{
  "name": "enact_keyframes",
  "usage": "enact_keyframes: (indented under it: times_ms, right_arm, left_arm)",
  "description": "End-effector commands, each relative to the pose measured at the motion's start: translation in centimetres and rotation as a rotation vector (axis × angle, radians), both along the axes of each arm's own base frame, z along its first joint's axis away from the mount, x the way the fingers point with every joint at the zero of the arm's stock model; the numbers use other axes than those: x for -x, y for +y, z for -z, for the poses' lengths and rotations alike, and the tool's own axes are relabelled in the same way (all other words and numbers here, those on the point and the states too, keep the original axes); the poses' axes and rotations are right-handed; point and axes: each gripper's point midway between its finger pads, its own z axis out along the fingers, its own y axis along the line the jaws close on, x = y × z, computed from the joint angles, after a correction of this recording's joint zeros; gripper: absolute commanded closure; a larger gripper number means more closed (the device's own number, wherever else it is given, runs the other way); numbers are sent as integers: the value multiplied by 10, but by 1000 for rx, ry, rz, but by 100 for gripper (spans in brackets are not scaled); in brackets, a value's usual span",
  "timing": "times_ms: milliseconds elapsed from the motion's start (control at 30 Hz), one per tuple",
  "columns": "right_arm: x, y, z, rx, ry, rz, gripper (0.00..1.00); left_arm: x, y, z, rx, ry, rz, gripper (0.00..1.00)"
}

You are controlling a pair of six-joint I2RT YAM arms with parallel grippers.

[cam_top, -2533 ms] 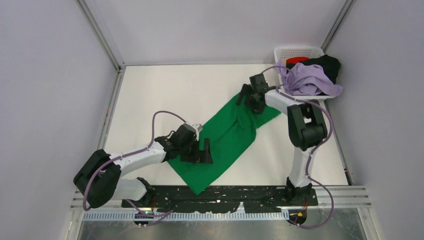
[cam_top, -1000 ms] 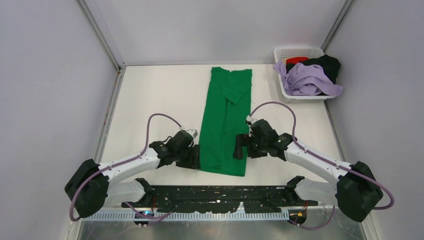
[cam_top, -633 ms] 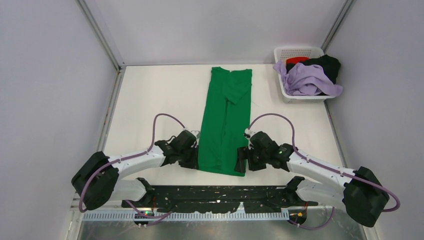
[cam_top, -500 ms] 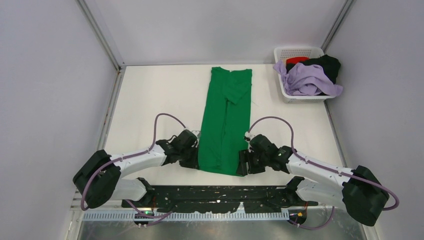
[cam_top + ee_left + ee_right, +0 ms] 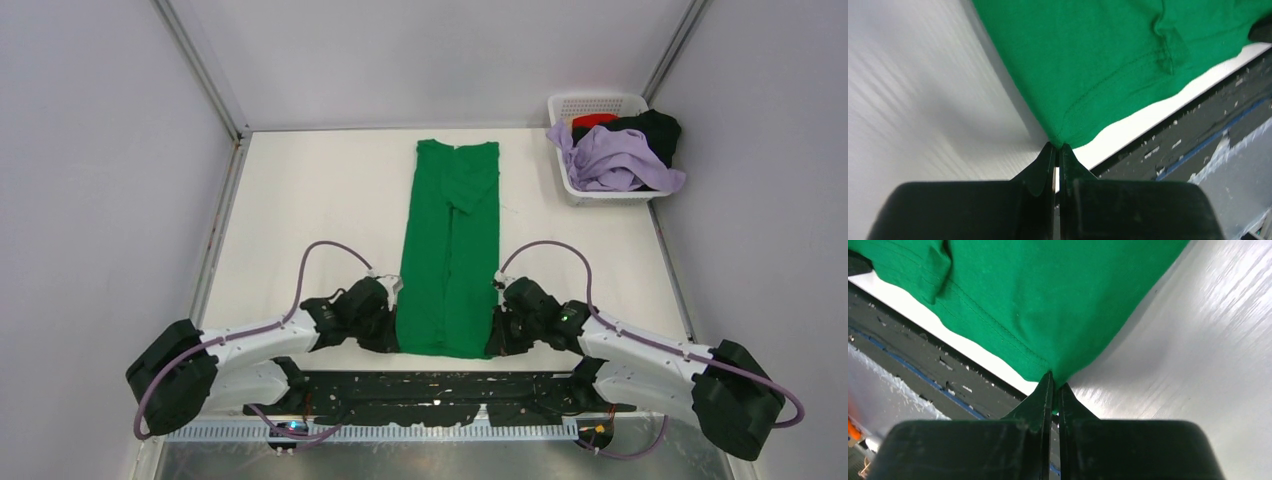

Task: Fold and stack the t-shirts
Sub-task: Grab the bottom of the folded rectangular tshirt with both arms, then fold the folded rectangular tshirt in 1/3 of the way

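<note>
The green t-shirt (image 5: 450,250) lies as a long narrow strip down the middle of the table, sleeves folded in. My left gripper (image 5: 392,338) is shut on its near left corner, the cloth (image 5: 1108,60) pinched at my left gripper's tips (image 5: 1057,146). On the other side, my right gripper (image 5: 494,342) is shut on the near right corner, with green cloth (image 5: 1048,300) caught between the tips of the right gripper (image 5: 1054,374). Lavender (image 5: 615,165), black (image 5: 660,130) and red (image 5: 594,120) t-shirts are heaped in the basket.
The white slotted basket (image 5: 586,104) stands at the table's far right corner. The black base rail (image 5: 440,390) runs along the near edge just below the shirt's hem. Grey walls close in the table on both sides and behind.
Both grippers slid toward me to the shirt's near corners and shut on them. The shirt has shifted slightly nearer.
</note>
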Motion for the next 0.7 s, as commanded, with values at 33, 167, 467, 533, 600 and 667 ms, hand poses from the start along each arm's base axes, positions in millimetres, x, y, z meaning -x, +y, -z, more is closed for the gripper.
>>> enact_keyframes:
  times_ms: [33, 167, 467, 533, 600, 667]
  right_arm:
    - [22, 0, -6, -74, 31, -34, 95]
    - [39, 2, -11, -158, 53, -54, 95]
    - [6, 25, -63, -291, -132, -22, 95]
    - [-11, 29, -72, -272, -185, -3, 95]
    - [-32, 30, -80, -237, -248, 15, 95]
    - [-54, 31, -88, -212, -294, 48, 95]
  left_arm:
    - [27, -11, -8, 67, -27, 83, 100]
    - [39, -9, -14, 91, -17, 86, 100]
    - [7, -32, -72, 218, -242, 86, 100]
    - [-13, -36, -89, 217, -331, 51, 100]
    - [-36, -37, -102, 198, -400, 4, 100]
    - [-58, -38, -114, 184, -429, -43, 100]
